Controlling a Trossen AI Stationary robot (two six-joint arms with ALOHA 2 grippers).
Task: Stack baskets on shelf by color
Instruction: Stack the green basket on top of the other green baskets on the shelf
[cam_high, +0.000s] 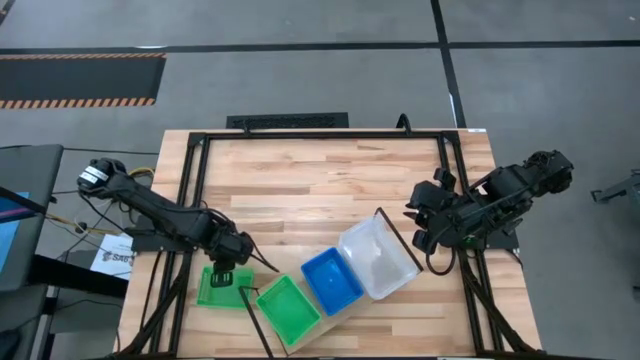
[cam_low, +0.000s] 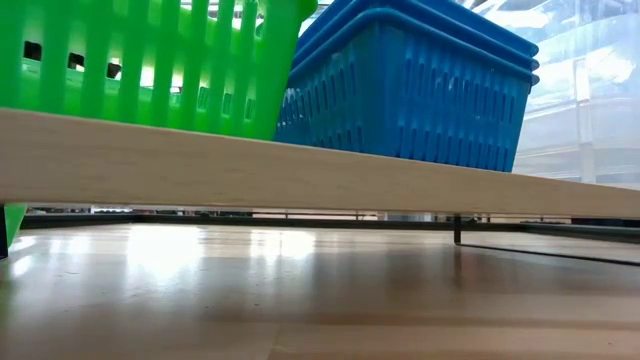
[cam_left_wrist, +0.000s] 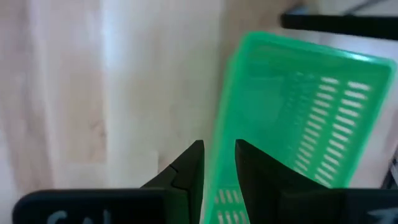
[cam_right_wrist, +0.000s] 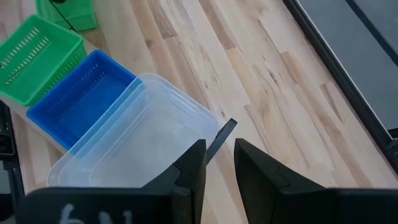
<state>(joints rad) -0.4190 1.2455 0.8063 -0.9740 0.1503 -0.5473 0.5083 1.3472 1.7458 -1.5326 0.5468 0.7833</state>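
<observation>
A light-wood shelf (cam_low: 300, 172) with black wire end frames (cam_high: 396, 236) lies slantwise near the table's near edge. On it stand a green basket (cam_high: 288, 308), a blue basket (cam_high: 332, 280) and a clear basket (cam_high: 378, 257), side by side on their bottoms. A second green basket (cam_high: 220, 287) sits just off the shelf's left end, under my left gripper (cam_high: 233, 265), which is still part open. My right gripper (cam_high: 424, 228) hovers part open beyond the clear basket's right end, touching nothing. The low view shows the blue baskets (cam_low: 410, 90) as a nested stack. My left gripper (cam_left_wrist: 219, 163) straddles the loose green basket's side wall at its rim (cam_left_wrist: 222, 140), one finger inside the basket and one outside. The fingers come from above, pointing down. The basket rests on the table.
Bare wooden tabletop (cam_high: 320, 185) stretches from the shelf to the far edge. A black metal frame (cam_high: 190, 170) borders the table on the left, far and right sides. The shelf's wire end frame (cam_right_wrist: 221, 138) stands just below my right gripper.
</observation>
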